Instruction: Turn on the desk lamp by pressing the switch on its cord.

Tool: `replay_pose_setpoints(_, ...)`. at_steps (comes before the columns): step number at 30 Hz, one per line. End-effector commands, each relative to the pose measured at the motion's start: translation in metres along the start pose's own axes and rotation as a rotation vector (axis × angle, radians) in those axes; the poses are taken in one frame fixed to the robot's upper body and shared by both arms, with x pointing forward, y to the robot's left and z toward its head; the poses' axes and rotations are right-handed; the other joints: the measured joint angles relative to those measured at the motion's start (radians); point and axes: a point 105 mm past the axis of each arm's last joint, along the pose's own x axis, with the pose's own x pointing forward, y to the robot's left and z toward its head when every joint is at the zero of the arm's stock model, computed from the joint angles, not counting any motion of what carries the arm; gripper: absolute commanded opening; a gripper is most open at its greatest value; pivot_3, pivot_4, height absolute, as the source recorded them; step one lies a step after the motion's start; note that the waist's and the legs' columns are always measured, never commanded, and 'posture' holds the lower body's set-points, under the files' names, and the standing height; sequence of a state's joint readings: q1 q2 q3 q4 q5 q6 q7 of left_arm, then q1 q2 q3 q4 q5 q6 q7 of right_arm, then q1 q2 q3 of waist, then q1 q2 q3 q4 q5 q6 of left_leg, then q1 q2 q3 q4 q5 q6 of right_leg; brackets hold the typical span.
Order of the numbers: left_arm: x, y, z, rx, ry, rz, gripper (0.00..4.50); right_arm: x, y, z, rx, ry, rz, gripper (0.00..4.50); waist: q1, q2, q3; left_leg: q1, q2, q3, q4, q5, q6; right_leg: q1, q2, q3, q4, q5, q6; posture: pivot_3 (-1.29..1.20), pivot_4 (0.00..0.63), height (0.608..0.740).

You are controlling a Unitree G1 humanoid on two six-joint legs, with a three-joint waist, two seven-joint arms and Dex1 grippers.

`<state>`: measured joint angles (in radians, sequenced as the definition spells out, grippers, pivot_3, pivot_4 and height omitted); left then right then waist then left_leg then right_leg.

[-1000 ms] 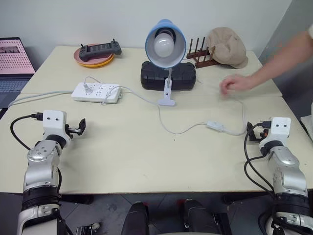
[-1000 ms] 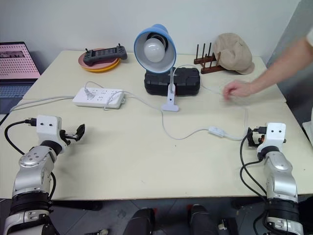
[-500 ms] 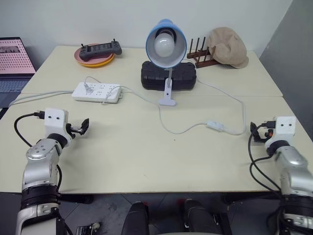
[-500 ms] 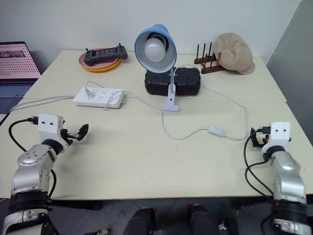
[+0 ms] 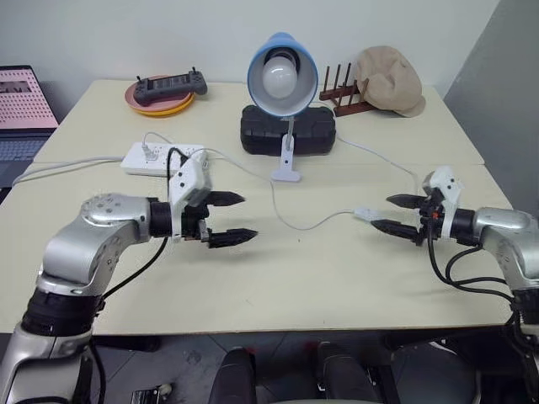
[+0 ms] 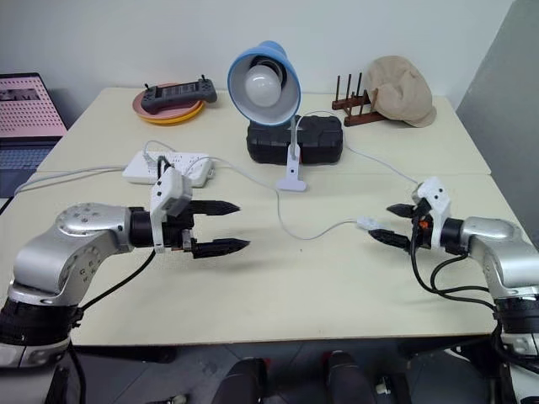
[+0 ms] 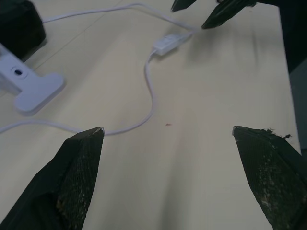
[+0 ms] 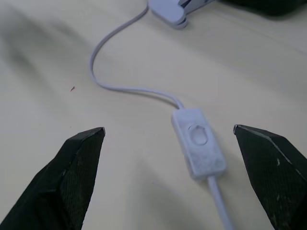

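Both our arms have swung in toward the middle of the table (image 5: 337, 278) since a moment ago, and the person's hand that was reaching over by the cord is gone. Our left end effector (image 5: 226, 219) now hangs over the pale matte tabletop with its two tapered black fingers spread wide, holding nothing. Our right end effector (image 5: 402, 214) is spread just as wide and points straight at the switch (image 8: 198, 142), a small white oblong plastic piece with a shallow oval button, lying flat on the table just beyond the fingertips, not touched. Thin smooth white cord (image 5: 299, 223) curves from the switch back to the desk lamp (image 5: 282, 76), which stands at the back centre on its white clip base in front of a chunky black ribbed case (image 5: 312, 130); its glossy light-blue cone shade faces us with the round white bulb looking unlit. On the left sits a flat white power strip (image 5: 152, 157).
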<state>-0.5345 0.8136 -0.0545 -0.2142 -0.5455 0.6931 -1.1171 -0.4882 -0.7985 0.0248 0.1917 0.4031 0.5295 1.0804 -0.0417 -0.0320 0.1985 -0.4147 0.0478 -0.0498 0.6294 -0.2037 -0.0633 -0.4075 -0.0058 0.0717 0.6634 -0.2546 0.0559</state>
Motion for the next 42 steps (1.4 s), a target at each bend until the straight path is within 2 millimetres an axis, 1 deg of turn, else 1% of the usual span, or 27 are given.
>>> replay_pose_setpoints(1,0.018,-0.005,0.023,0.091,-0.043,-0.078,4.46,0.009,-0.014,0.012,-0.073,-0.009,-0.015,4.50,0.000,0.000,0.000,0.000,0.000,0.000,0.000,0.000,0.000,0.000,0.000,0.000,0.000,0.000,0.000,0.00,0.150,0.740)
replay_pose_setpoints(4,0.023,-0.007,0.025,0.100,-0.051,-0.099,4.46,0.014,-0.021,0.010,-0.058,-0.008,-0.019,4.50,-0.001,0.000,0.000,0.000,0.000,0.000,0.000,0.000,0.000,0.000,0.000,0.000,0.000,0.000,0.000,0.00,0.150,0.740)
replay_pose_setpoints(7,0.025,-0.009,0.024,0.099,-0.054,-0.110,4.46,0.019,-0.021,0.003,-0.035,0.013,0.018,4.50,-0.003,0.000,0.000,-0.001,0.000,0.000,-0.001,0.000,0.000,-0.001,0.000,0.000,0.000,0.000,0.000,0.00,0.150,0.740)
replay_pose_setpoints(12,0.023,-0.010,0.019,0.094,-0.046,-0.114,4.46,0.020,-0.018,-0.006,-0.009,0.052,0.065,4.50,-0.008,0.001,0.001,-0.001,0.000,0.000,0.000,0.000,0.000,-0.001,0.000,0.000,0.000,0.000,0.000,0.00,0.150,0.740)
replay_pose_setpoints(16,0.023,-0.011,0.019,0.094,-0.046,-0.118,4.46,0.022,-0.024,-0.007,-0.022,0.044,0.039,4.50,-0.011,0.001,0.001,-0.001,0.000,0.000,0.000,0.000,0.000,-0.001,0.000,0.000,0.001,-0.001,0.000,0.00,0.150,0.740)
replay_pose_setpoints(18,0.024,-0.012,0.019,0.095,-0.049,-0.121,4.50,0.023,-0.028,-0.005,-0.011,0.026,0.023,4.15,-0.012,0.001,0.001,-0.001,0.000,0.000,0.000,0.000,0.000,-0.001,0.000,0.000,0.001,0.000,0.001,0.00,0.150,0.740)
replay_pose_setpoints(19,0.024,-0.012,0.019,0.095,-0.050,-0.121,4.50,0.024,-0.028,-0.005,-0.007,0.021,0.024,4.06,-0.013,0.001,0.001,0.000,0.000,0.000,0.000,0.000,0.000,-0.001,0.000,0.000,0.001,0.000,0.001,0.00,0.150,0.740)
replay_pose_setpoints(22,0.024,-0.012,0.018,0.097,-0.050,-0.121,4.50,0.025,-0.027,-0.003,-0.008,0.016,0.037,3.35,-0.014,0.001,0.001,0.000,0.000,0.000,0.000,0.000,0.000,-0.001,0.000,0.000,0.002,0.000,0.001,0.00,0.150,0.740)
replay_pose_setpoints(25,0.024,-0.013,0.017,0.097,-0.049,-0.121,4.50,0.026,-0.027,-0.004,-0.011,0.014,0.042,2.50,-0.014,0.001,0.001,-0.001,0.000,0.000,0.000,0.000,0.000,-0.001,0.000,0.000,0.001,0.000,0.000,0.00,0.150,0.740)
replay_pose_setpoints(26,0.024,-0.013,0.017,0.097,-0.050,-0.121,4.50,0.027,-0.025,-0.005,-0.011,0.017,0.050,2.37,-0.014,0.001,0.001,-0.001,0.000,0.000,0.000,0.000,0.000,-0.001,0.000,0.000,0.001,0.000,0.000,0.00,0.150,0.740)
replay_pose_setpoints(27,0.025,-0.014,0.018,0.094,-0.054,-0.123,4.50,0.027,-0.024,-0.006,-0.017,0.022,0.055,2.04,-0.014,0.001,0.001,-0.001,0.000,0.000,0.000,0.000,0.000,-0.001,0.000,0.000,0.001,0.000,0.000,0.00,0.150,0.740)
replay_pose_setpoints(28,0.024,-0.015,0.018,0.090,-0.058,-0.127,4.50,0.027,-0.023,-0.007,-0.024,0.027,0.058,1.87,-0.014,0.001,0.001,-0.001,0.000,0.000,0.000,0.000,0.000,-0.001,0.000,0.000,0.001,0.000,0.000,0.00,0.150,0.740)
replay_pose_setpoints(31,0.023,-0.017,0.016,0.081,-0.055,-0.127,4.50,0.026,-0.019,-0.008,-0.055,0.033,0.066,1.14,-0.013,0.001,0.001,-0.001,0.000,-0.001,0.000,0.000,0.000,-0.001,0.000,0.000,0.001,0.000,0.000,0.00,0.150,0.740)
replay_pose_setpoints(33,0.022,-0.017,0.013,0.062,-0.058,-0.115,4.50,0.025,-0.015,-0.004,-0.069,0.013,0.074,1.08,-0.013,0.001,0.001,-0.001,0.000,-0.001,0.000,0.000,0.000,-0.001,0.000,0.000,0.001,0.000,0.000,0.00,0.150,0.740)
replay_pose_setpoints(34,0.021,-0.016,0.012,0.029,-0.072,-0.103,4.50,0.025,-0.012,0.002,-0.083,-0.009,0.073,1.08,-0.014,0.001,0.001,0.000,0.000,-0.001,0.000,0.000,0.000,-0.001,0.000,0.000,0.001,0.000,0.000,0.00,0.150,0.740)
replay_pose_setpoints(36,0.020,-0.011,0.016,-0.084,-0.156,-0.049,4.50,0.027,-0.004,0.020,-0.127,-0.067,0.060,1.08,-0.013,0.002,0.001,0.000,0.000,-0.001,0.000,0.000,0.000,-0.001,0.000,0.000,0.002,0.000,0.000,0.00,0.150,0.740)
replay_pose_setpoints(39,0.023,-0.006,0.016,-0.371,-0.303,0.010,4.50,0.032,0.012,0.048,-0.209,-0.162,0.015,1.08,-0.012,0.002,0.001,-0.001,0.000,-0.001,0.001,0.000,0.000,-0.001,0.000,0.000,0.003,0.000,0.001,0.00,0.150,0.740)
replay_pose_setpoints(40,0.028,-0.007,0.015,-0.501,-0.374,0.025,4.50,0.035,0.016,0.062,-0.246,-0.214,-0.031,1.08,-0.013,0.002,0.001,0.000,0.000,-0.001,0.001,0.000,0.000,-0.001,0.000,0.000,0.004,0.000,0.001,0.00,0.150,0.740)
replay_pose_setpoints(42,0.038,-0.012,0.013,-0.689,-0.477,0.031,4.50,0.038,0.030,0.077,-0.283,-0.285,-0.071,1.08,-0.014,0.003,0.001,0.000,0.000,-0.002,0.002,0.000,0.000,0.000,0.000,0.000,0.005,0.000,0.001,0.00,0.150,0.740)
